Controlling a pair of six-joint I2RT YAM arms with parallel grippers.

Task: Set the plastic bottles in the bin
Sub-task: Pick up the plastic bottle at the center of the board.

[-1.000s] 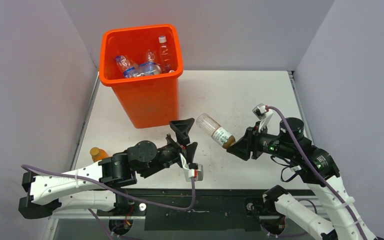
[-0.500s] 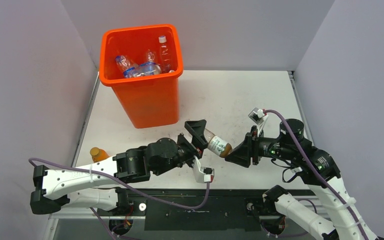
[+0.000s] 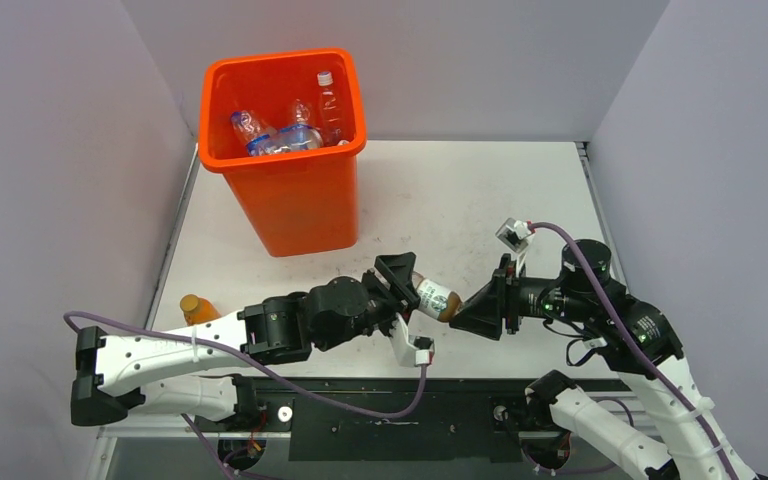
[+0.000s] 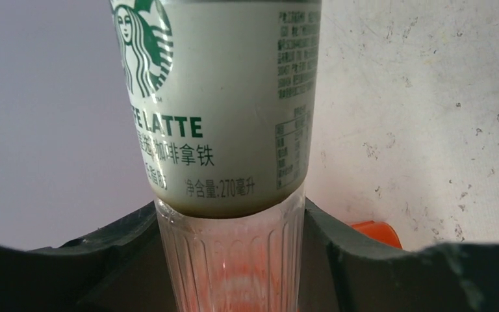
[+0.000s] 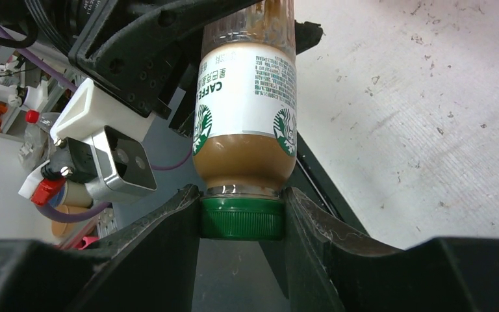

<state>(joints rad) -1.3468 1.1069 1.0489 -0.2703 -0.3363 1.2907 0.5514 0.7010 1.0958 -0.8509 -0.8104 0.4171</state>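
Table (image 3: 460,190): white, scuffed; the wrist views show the grime and scratches that the overhead view smooths out.
Bin (image 3: 295,205): bright orange, upright at the far left of the table, well apart from both grippers. Only the overhead view shows it whole.
Clear bottles (image 3: 280,135): several lie jumbled inside the bin, one upright with a white cap at the back right. Only the overhead view looks in.
Latte bottle (image 3: 436,297): held off the table between the two grippers at the near middle, roughly level, base toward the left arm and cap toward the right. From above its label is a pale blur; the left wrist view reads a green mermaid logo and "LATTE", and the right wrist view shows brown liquid below the label.
Left gripper (image 3: 407,290): fingers drawn in on the bottle's clear ribbed base. The left wrist view shows a dark finger touching each side of it.
Right gripper (image 3: 460,305): fingers closed narrowly on the green cap (image 5: 242,218), one pressed to each side, seen clearly only in the right wrist view.
Small orange bottle (image 3: 196,306): upright at the near left table edge, beside the left arm; overhead view only.
Left wrist camera (image 5: 107,153): white and silver housing, seen from the right wrist and from overhead.
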